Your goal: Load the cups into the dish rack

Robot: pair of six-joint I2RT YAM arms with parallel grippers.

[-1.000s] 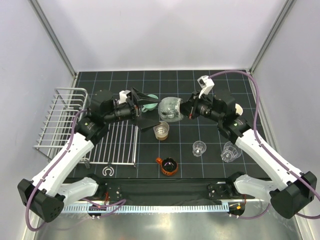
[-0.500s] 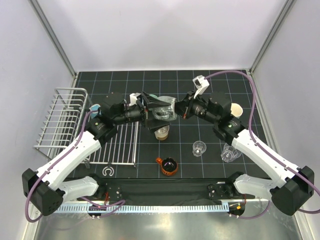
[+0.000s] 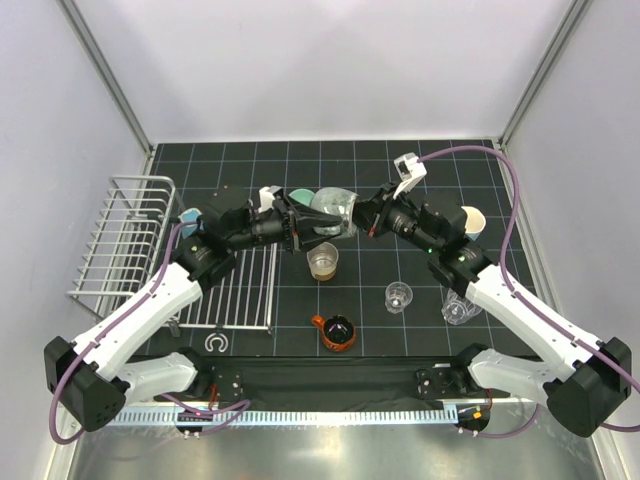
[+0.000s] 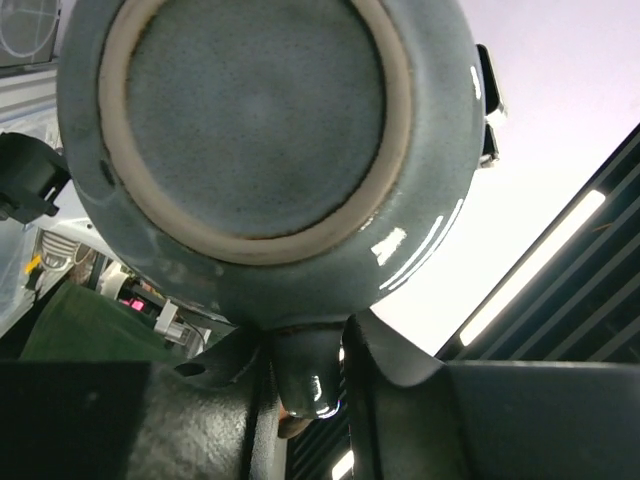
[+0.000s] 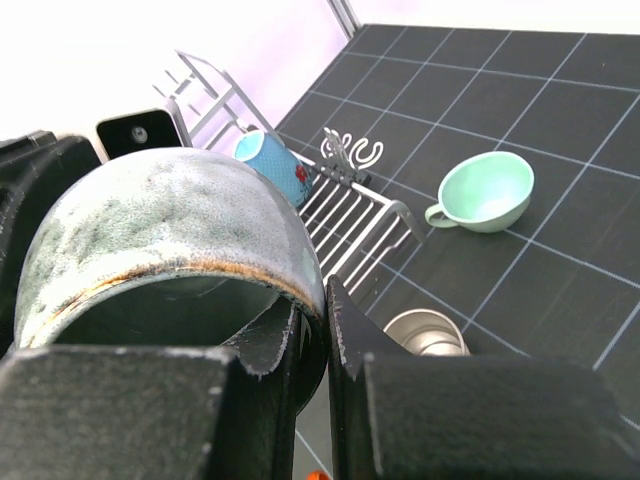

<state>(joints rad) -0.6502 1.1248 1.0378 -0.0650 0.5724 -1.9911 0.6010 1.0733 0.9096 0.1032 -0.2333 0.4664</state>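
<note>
The grey mug (image 3: 333, 212) hangs in the air above the black mat (image 3: 420, 170), held between the two arms and touching nothing else.

The right gripper (image 5: 312, 330) pinches the mug's rim. One of its fingers (image 5: 270, 345) is inside the mouth and the other is outside, and the two are pressed nearly together with only the thin wall between them.

The left gripper (image 4: 305, 370) meets the mug from the other side and faces its round base. Its fingers (image 4: 395, 355) are drawn in close on either side of the handle, which sits between them and appears to touch both.

The dish rack (image 3: 120, 240) stands on the left of the mat, well apart from the mug. A blue cup (image 5: 275, 165) lies tilted at the far edge of the rack's flat slatted part, though whether it rests on the wires cannot be told.

A mint green cup (image 5: 485, 195) sits upright on the mat beyond the mug. A steel cup (image 3: 322, 262) stands just below it. Nearer the arms are an orange cup (image 3: 338, 330) and two clear cups (image 3: 399, 296), all on the mat and outside the rack.
</note>
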